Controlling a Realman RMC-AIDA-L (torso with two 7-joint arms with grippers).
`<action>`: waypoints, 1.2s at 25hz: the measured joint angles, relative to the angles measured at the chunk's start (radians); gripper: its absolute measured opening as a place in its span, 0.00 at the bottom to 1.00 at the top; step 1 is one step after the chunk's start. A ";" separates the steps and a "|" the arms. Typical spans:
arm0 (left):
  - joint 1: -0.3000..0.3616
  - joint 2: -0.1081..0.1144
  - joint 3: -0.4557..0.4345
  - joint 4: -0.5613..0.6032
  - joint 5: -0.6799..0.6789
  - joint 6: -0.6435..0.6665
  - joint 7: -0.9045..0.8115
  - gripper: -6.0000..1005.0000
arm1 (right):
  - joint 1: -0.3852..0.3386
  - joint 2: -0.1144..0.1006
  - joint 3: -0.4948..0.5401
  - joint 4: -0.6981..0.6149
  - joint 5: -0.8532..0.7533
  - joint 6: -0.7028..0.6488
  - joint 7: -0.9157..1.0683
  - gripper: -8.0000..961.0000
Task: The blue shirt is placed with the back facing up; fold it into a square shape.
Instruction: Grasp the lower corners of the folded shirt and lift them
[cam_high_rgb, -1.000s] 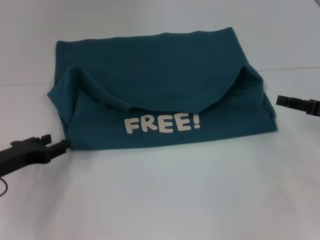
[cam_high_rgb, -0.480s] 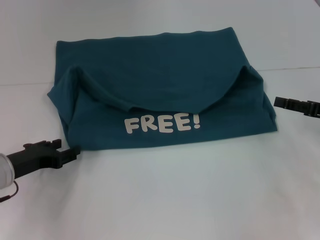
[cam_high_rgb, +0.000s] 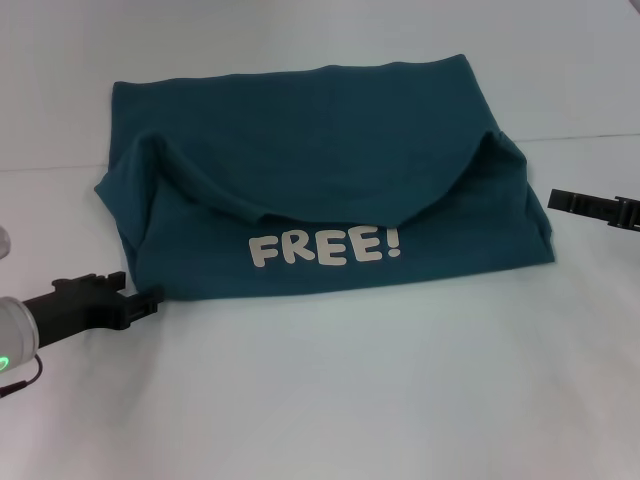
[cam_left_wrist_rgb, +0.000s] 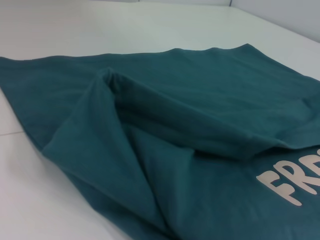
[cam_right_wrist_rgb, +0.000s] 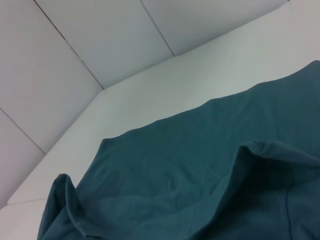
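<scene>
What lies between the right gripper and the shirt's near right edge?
Only bare white table: the head view shows a clear gap between the right gripper and the blue shirt.

One blue shirt (cam_high_rgb: 320, 190), one white table (cam_high_rgb: 400, 400), and two robot hands: left hand (cam_high_rgb: 140, 302), right hand (cam_high_rgb: 560, 200)

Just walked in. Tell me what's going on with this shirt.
A two-armed robot is folding the blue shirt on a white table. The far part laps over the near part, but the FREE! lettering shows. The left gripper sits at the shirt's near left corner; the right gripper hovers beside its right edge. Neither holds the cloth.
</scene>
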 joint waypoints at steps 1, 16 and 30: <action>-0.001 0.000 0.001 0.000 0.000 0.000 0.000 0.63 | 0.000 0.000 0.000 0.000 0.000 0.000 0.000 0.71; -0.016 -0.002 0.042 -0.003 0.004 -0.002 -0.012 0.58 | -0.008 0.004 0.004 0.000 0.000 0.003 -0.008 0.71; -0.020 -0.001 0.050 0.003 0.026 -0.028 -0.038 0.26 | -0.012 0.006 0.004 0.000 0.000 0.001 -0.009 0.71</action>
